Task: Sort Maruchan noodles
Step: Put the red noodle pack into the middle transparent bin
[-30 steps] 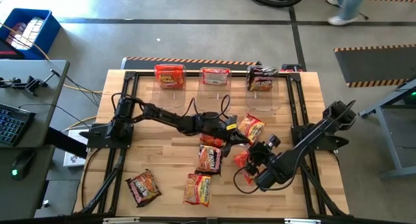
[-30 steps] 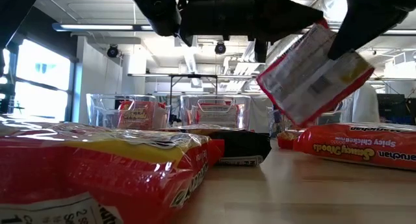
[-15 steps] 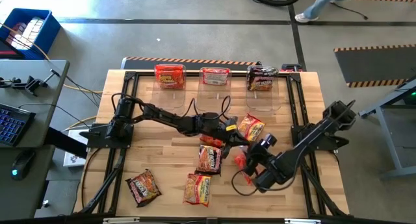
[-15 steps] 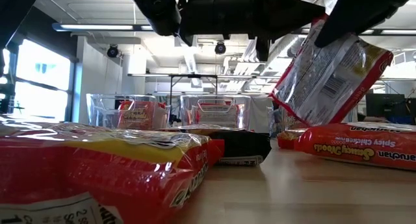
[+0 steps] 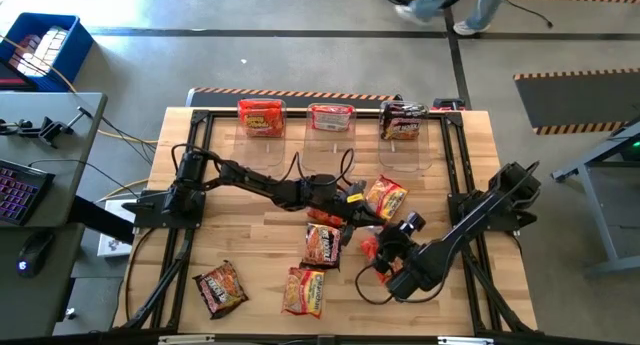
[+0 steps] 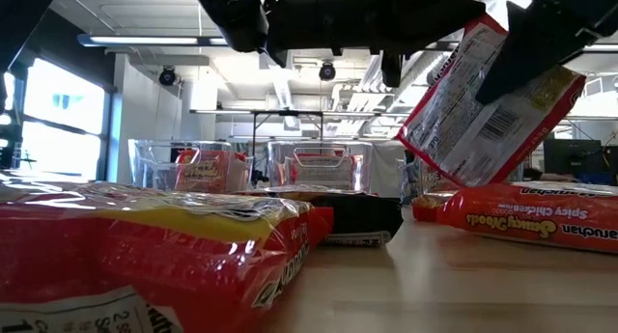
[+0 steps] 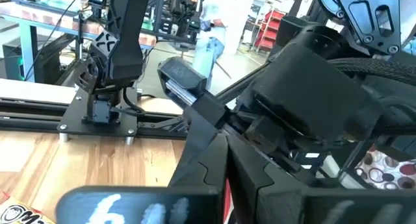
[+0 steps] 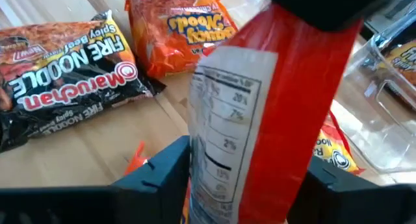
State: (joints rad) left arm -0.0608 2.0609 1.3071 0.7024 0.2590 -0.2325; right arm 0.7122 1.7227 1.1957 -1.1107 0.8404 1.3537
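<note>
Tabletop [image 5: 240, 255]: wooden, carrying both arms, three clear bins along its far edge and loose Maruchan packets in the middle and near part.
Step in hand: judged a pick-up in a sort by flavour; one red packet [image 8: 286, 100] is lifted off the wood, tilted, above the orange Spicy Chicken packet [image 6: 541, 217] in the low view.
Right pincer [image 5: 378, 255]: grasping that red packet, a finger [image 8: 162, 178] on each side of it (nutrition label facing the wrist camera).
Left pincer [image 5: 352, 207]: clenched, the red packet's corner at its tips, mid-table just beside the loose pile.
Next move: probably a carry to the matching bin at the far edge, clearing the left arm that lies across the way, then a release over the bin.
Left bin [image 5: 262, 133]: holds an orange-red packet.
Middle bin [image 5: 331, 135]: holds a red-and-white packet, likely the match for the lifted one.
Right bin [image 5: 405, 143]: holds a dark packet.
Still loose: a black Fire Noodle packet [image 8: 58, 87] and an orange packet [image 8: 179, 29] near the right pincer; two more, one dark [image 5: 220, 287] and one orange [image 5: 303, 290], towards the near edge.
</note>
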